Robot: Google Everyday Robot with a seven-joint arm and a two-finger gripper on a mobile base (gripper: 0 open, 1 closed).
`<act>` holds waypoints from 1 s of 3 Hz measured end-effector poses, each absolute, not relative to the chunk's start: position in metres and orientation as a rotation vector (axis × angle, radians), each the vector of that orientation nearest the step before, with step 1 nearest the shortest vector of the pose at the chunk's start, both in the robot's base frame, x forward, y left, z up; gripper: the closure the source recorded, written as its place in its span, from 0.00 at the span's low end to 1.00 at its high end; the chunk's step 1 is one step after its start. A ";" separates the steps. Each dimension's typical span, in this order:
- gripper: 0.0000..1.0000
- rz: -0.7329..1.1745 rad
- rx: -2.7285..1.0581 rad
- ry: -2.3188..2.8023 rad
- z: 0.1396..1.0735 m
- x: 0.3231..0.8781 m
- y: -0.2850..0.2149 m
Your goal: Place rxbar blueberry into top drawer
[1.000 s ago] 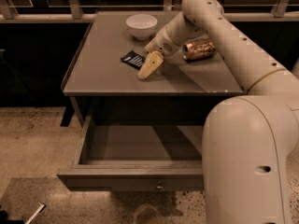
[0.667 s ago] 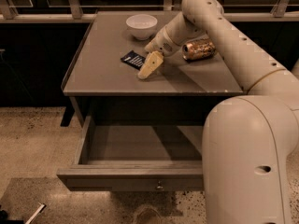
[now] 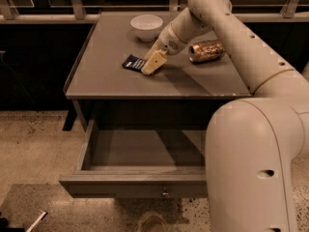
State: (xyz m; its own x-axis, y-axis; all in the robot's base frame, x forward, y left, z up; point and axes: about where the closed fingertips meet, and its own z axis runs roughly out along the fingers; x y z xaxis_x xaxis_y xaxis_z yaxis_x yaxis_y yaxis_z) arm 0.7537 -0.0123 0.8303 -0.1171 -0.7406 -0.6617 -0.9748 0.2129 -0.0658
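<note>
**While the top drawer (image 3: 135,183) stands open, the gripper (image 3: 150,65) is seen down at the snack bar on the tabletop**

Where the view is nearest, the lower right is filled by the robot's bulky cream arm (image 3: 251,144), and the drawer's right end is hidden behind it. A speckled stone floor (image 3: 38,144) is seen at the lower left. Just beyond, the top drawer is pulled well out from under the table (image 3: 111,81). Its plain grey-brown front panel is turned toward the viewer, and a small round metal knob (image 3: 165,194) is fixed at the panel's middle.

Above the drawer, the flat grey tabletop is spread out. Near its middle, the rxbar blueberry (image 3: 133,62) is laid flat in its dark navy wrapper with white lettering. The bar is on the tabletop, outside the drawer. The gripper is lowered from the upper right onto the bar's right end, and the two are seen touching. The gripper is shut.

To the right of the gripper, a gold-brown metallic can (image 3: 206,50) is laid on its side. Farther back, a white bowl (image 3: 147,26) is set upright near the table's rear edge. Behind the table, a pale railing (image 3: 48,18) is seen against darkness.
</note>
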 end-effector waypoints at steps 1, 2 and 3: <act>1.00 0.528 -1.584 1.917 0.830 0.754 -0.012; 1.00 0.544 -1.629 1.919 0.833 0.741 -0.013; 1.00 0.493 -1.614 1.879 0.862 0.716 -0.034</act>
State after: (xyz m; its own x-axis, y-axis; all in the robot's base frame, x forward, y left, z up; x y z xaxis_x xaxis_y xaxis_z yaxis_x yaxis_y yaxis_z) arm 0.7165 -0.0338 0.8625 -0.0742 -0.7508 -0.6563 -0.9762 0.1890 -0.1059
